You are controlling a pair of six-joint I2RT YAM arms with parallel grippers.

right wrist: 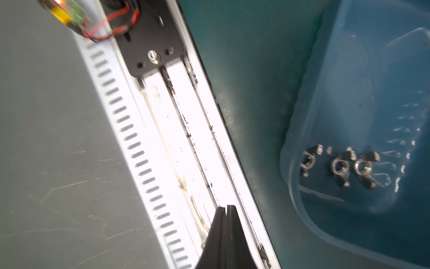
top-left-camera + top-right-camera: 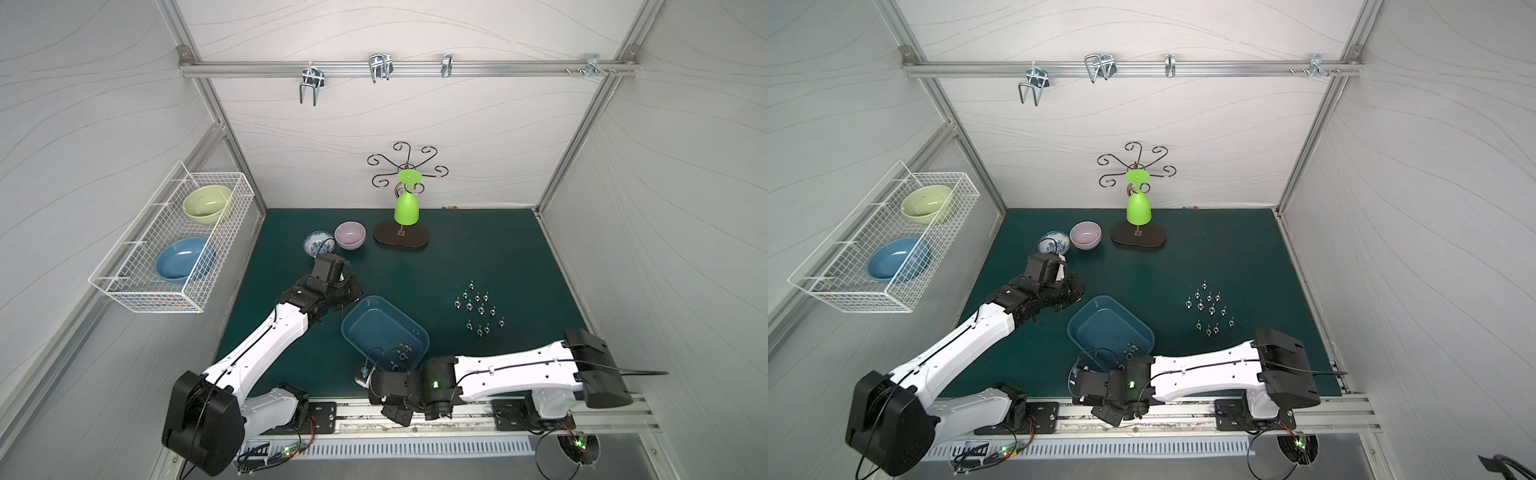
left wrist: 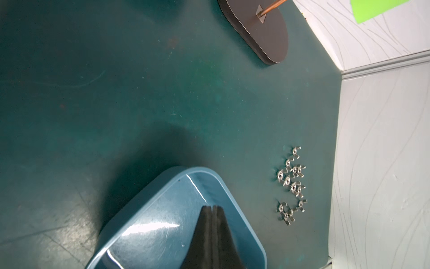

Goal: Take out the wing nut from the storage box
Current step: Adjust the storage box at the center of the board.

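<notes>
Your storage box (image 2: 374,328) sits near the front edge of the bench (image 2: 457,257) with a few wing nuts (image 1: 339,167) in its front corner, close to the right gripper (image 1: 225,207), which looks best placed to reach them, but it and the left gripper (image 3: 212,207) are both pinched closed on nothing.

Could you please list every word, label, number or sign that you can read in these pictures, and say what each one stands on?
No text here can be read.
Raised marks on the storage box floor, seen in the right wrist view: too blurred to read.
</notes>
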